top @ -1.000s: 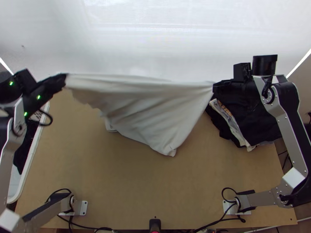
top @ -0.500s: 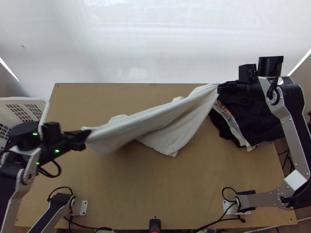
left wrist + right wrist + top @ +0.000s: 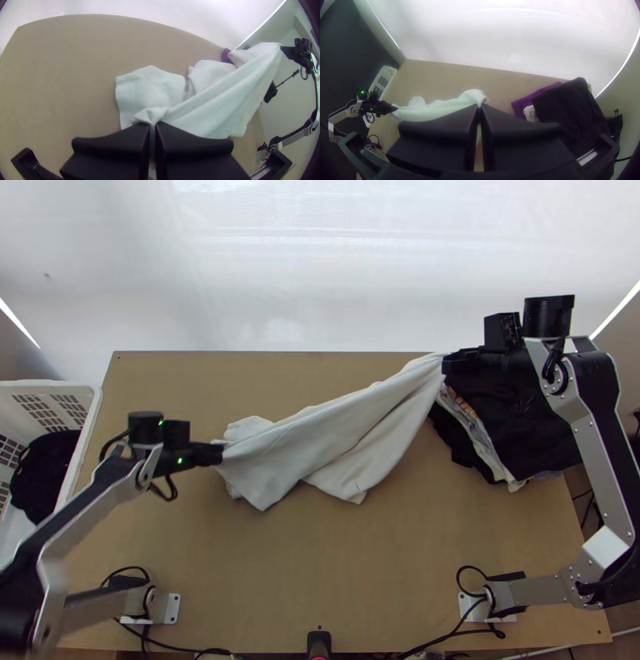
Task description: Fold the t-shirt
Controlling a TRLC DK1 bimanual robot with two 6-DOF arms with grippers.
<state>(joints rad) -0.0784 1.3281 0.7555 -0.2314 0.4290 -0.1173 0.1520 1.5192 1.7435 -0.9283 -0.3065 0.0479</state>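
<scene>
Cloth of a pale t-shirt (image 3: 320, 440) is running slantwise over the middle of the tabletop (image 3: 320, 564), pulled into long creases between two grips. The left claw (image 3: 222, 454) is pinching one end, its fingers closing on a small gathered tuft, as the left wrist view is showing. The right claw (image 3: 444, 364) is clamping the other end near the far edge, beside a stack of folded clothes (image 3: 528, 428). Between them the shirt is sagging in a loose drape, and past the left claw a flatter part is lying on the wood.

Both ends are probably being held so that the shirt can be spreading out before any fold is made; it is looking unfolded and rumpled. The right claw is likely serving as an anchor, keeping that end up, while the left is setting its end nearer the bases to be turning the cloth straighter. The stack is sitting off to one side, presumably leaving the middle for work, and a white basket (image 3: 76, 391) is holding dark cloth (image 3: 44, 472) opposite.
</scene>
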